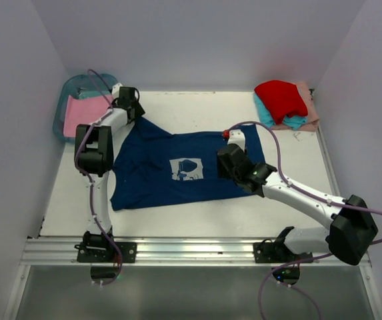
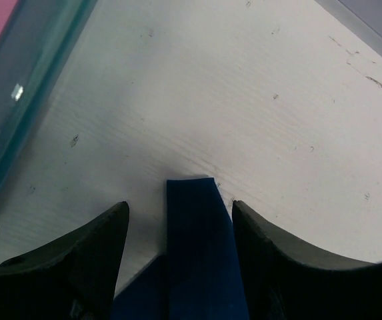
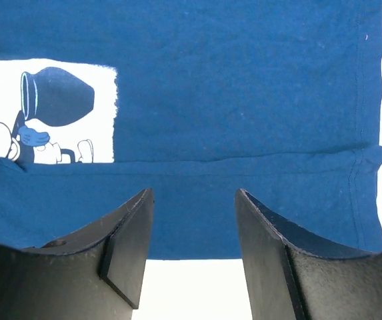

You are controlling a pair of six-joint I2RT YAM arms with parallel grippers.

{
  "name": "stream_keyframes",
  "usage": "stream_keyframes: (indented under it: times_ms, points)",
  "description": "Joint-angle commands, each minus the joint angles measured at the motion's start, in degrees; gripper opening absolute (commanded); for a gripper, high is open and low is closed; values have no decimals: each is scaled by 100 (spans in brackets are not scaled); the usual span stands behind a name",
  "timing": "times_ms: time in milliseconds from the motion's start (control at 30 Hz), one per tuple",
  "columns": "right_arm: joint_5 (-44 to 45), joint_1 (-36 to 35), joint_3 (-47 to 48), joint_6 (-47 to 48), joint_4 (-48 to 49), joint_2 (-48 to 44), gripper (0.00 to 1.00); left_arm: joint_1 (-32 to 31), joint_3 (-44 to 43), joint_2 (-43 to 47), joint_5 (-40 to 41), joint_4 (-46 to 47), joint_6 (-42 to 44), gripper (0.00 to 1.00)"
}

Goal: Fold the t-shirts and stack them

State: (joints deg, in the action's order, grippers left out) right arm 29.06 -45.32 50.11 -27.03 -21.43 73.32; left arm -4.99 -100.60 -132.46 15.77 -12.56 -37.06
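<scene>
A navy blue t-shirt (image 1: 177,160) with a pale square cartoon print (image 1: 187,169) lies spread flat in the middle of the table. My left gripper (image 1: 128,100) is at the shirt's far left corner. In the left wrist view (image 2: 179,207) it is open, and a narrow navy strip of the shirt (image 2: 194,253) lies between its fingers. My right gripper (image 1: 231,159) hovers over the right part of the shirt. In the right wrist view (image 3: 194,195) it is open and empty, above the shirt's edge (image 3: 197,220), with the print (image 3: 51,113) to its left.
A teal plastic bin (image 1: 71,88) at the far left corner holds a pink shirt (image 1: 81,115); its wall shows in the left wrist view (image 2: 24,100). Folded red (image 1: 281,97), teal (image 1: 267,113) and peach (image 1: 309,110) shirts are stacked at the far right corner. White walls enclose the table.
</scene>
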Motion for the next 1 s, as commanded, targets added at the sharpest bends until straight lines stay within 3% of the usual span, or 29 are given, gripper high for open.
stream_keyframes:
  times_ms: [0, 267, 533, 633, 733, 967]
  points:
    - [153, 41, -45, -127, 8, -195, 55, 121, 127, -95, -179, 69, -179, 66]
    - [153, 50, -89, -136, 7, -239, 54, 183, 312, -52, -355, 333, -214, 45]
    - [144, 67, -89, -154, -28, -318, 53, 271, 242, -227, -627, 421, -276, 41]
    - [144, 76, -80, -163, -28, -318, 52, 306, 242, -297, -759, 447, -293, 35]
    - [126, 67, -80, -171, -37, -309, 51, 350, 242, -359, -900, 491, -293, 19]
    - [161, 85, -62, -206, -54, -327, 49, 376, 417, -245, -970, 631, -206, 0]
